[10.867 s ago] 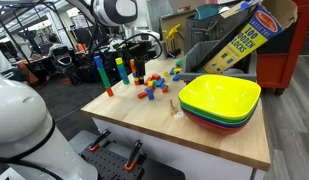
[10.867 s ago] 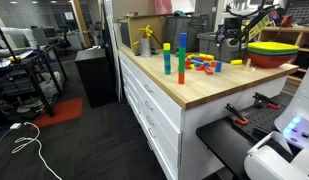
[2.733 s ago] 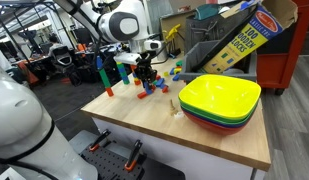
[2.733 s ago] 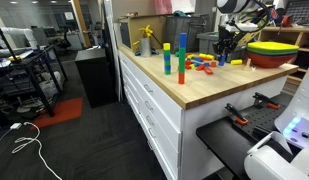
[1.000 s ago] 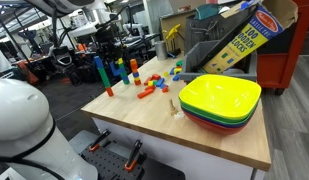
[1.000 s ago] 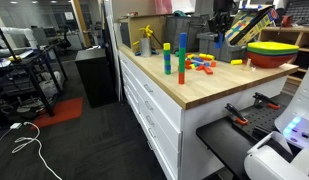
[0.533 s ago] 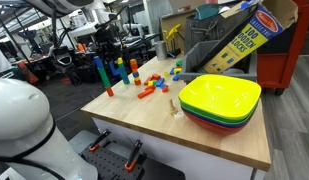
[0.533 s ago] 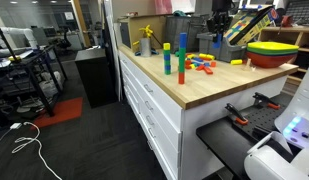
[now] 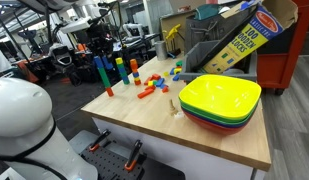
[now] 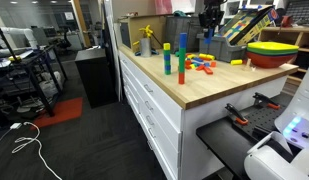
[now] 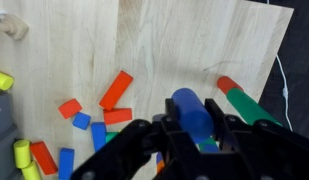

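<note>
Pinches a rounded blue block (image 11: 191,112) in the claw (image 11: 191,140) at the bottom centre of the wrist view, with the jaws pressed in against its two sides. Holds it raised off the counter (image 11: 194,35), over loose red blocks (image 11: 116,90), small blue pieces (image 11: 98,135) and yellow cylinders (image 11: 2,80) strewn across the lower left of that view, beside a green post (image 11: 249,105) with a red tip at the right. Hangs in the upper left of an exterior view, with the claw (image 9: 98,47) just above a tall blue and green tower (image 9: 98,72). Shows "100" and "BLOCKS" in dark letters on the yellow strip of a cardboard box (image 9: 244,40) at the upper right of an exterior view; cannot make out the smaller print
</note>
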Controlling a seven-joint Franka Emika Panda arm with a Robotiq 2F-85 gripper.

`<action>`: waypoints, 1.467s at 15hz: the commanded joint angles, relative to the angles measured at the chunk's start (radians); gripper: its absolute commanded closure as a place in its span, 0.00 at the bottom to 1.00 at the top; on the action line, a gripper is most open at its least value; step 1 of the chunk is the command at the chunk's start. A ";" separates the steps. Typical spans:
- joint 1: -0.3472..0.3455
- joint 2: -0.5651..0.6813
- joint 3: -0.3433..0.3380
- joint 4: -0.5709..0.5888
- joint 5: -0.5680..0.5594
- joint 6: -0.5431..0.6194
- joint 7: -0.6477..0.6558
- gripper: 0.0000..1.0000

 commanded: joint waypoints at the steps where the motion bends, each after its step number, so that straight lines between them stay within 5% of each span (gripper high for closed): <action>1: 0.023 0.003 0.013 0.055 0.029 -0.038 0.016 0.92; 22: 0.039 0.114 0.093 0.301 0.005 -0.185 0.062 0.92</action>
